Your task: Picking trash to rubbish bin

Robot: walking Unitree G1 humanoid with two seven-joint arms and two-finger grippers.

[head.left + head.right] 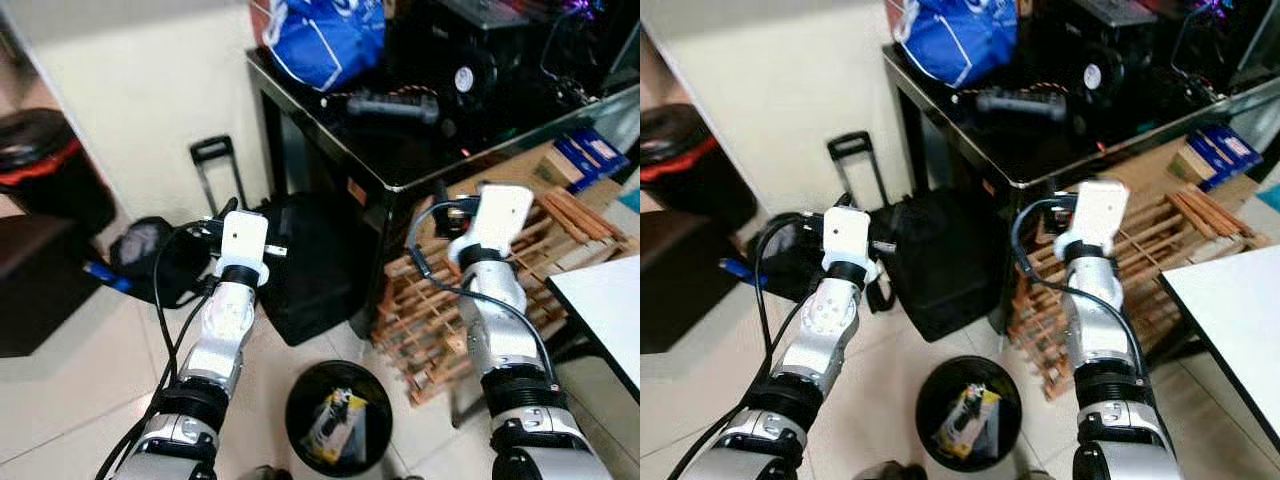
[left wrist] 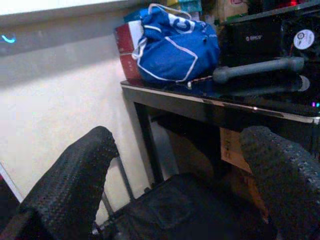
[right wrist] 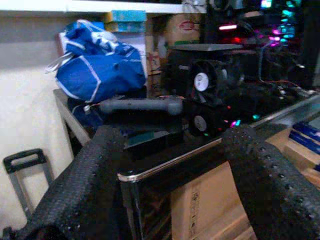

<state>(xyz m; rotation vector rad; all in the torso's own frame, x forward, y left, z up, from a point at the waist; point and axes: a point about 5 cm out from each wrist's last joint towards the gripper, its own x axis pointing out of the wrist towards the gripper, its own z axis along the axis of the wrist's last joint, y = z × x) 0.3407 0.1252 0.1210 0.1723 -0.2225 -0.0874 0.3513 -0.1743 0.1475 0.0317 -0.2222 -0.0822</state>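
Tiled floor (image 1: 70,380) lies open around rubbish bin (image 1: 338,415), beside black table (image 1: 330,130).

Silver arms, white wrist blocks, black cables, textured black fingers (image 2: 75,185).

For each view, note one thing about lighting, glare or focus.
Left eye view: soft overall, glare streak on the black table edge. Left wrist view: dim, black fingers blurred close up. Right wrist view: coloured lights glow behind the fans.
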